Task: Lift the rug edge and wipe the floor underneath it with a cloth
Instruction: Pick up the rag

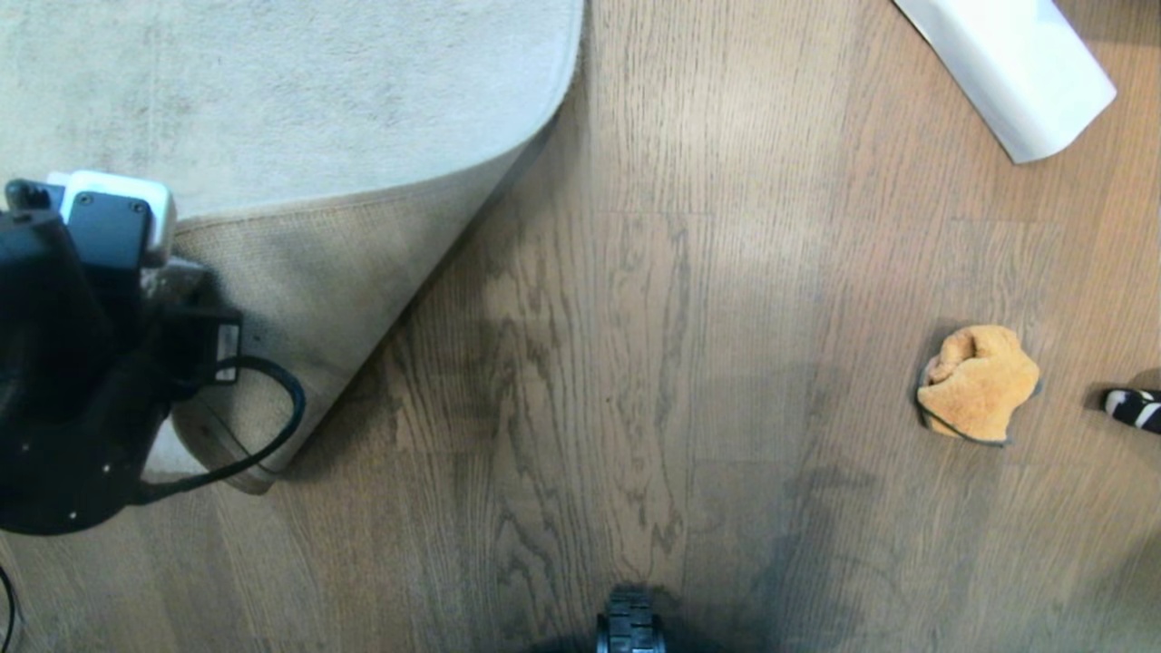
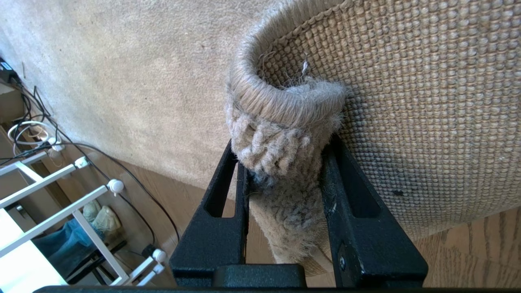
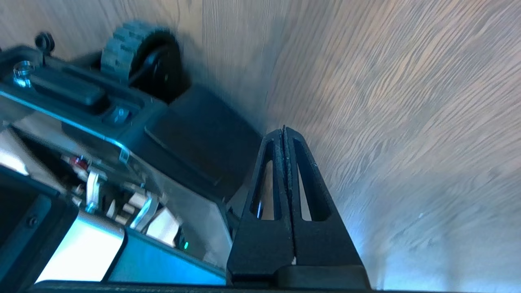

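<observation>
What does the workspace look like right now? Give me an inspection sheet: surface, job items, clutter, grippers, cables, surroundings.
Surface: brown-grey wood-grain plank floor, bare where the rug is folded back.
Job's things: pale grey rug edge lifted, tan woven backing showing; orange-tan fuzzy cloth lying loose on the floor, well apart from the rug.
Clutter: white rolled paper sheet; black-and-white striped object at the picture's edge.
Grippers: left gripper shut on the rug edge; right gripper shut, empty, beside the robot's base.
Cables: black cable looping from the left arm; floor cables past the rug.
Surroundings: white metal rack.
</observation>
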### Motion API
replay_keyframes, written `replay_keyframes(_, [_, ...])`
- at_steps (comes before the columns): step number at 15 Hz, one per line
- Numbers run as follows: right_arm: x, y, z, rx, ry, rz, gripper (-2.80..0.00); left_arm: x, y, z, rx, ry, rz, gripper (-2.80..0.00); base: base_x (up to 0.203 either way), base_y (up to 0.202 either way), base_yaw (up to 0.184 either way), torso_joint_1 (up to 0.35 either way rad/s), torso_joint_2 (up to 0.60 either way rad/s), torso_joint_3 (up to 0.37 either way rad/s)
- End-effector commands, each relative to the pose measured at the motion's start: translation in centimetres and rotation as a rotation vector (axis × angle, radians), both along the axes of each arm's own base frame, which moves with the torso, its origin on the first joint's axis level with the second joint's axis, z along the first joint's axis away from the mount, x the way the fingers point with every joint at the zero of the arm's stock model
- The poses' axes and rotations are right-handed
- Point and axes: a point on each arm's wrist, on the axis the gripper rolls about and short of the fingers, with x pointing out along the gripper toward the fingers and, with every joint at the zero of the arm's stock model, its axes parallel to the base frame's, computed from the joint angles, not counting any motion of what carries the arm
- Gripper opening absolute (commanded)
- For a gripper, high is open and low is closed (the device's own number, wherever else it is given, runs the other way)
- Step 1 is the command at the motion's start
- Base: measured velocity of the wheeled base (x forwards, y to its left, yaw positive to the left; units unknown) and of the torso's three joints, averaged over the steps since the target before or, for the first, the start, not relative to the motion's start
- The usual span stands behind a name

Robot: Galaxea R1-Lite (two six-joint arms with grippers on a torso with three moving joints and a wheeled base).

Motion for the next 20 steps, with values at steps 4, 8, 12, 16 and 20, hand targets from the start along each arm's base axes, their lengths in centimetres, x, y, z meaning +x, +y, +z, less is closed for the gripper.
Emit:
replay_keyframes(4, [1.3,0.0,-0.2,-0.002,0.100,0.007,-2.80,0.6,-0.2,-0.5,0.009,0.023,0.004,-2.80,0.000,0.000,0.000,0.000,0.00,0.000])
replay_keyframes(8, [3.8,0.1,-0.3,-0.004,0.158,0.007,-2.80,1.3,-0.5,-0.9,0.015,0.040,0.003,-2.80,0.000,0.000,0.000,0.000,0.00,0.000])
replay_keyframes(12, [7.8,0.2,-1.1,-0.004,0.178,0.005,-2.80,1.9,-0.7,-1.3,0.019,0.046,0.004,-2.80,0.000,0.000,0.000,0.000,0.00,0.000])
replay_keyframes(16, [11.1,0.1,-1.3,0.001,0.152,-0.008,-2.80,2.2,-0.8,-1.6,0.022,0.054,0.005,-2.80,0.000,0.000,0.000,0.000,0.00,0.000])
replay_keyframes(20, [13.4,0.0,-0.8,0.009,0.093,-0.017,-2.80,2.2,-0.8,-1.9,0.025,0.064,0.004,-2.80,0.000,0.000,0.000,0.000,0.00,0.000])
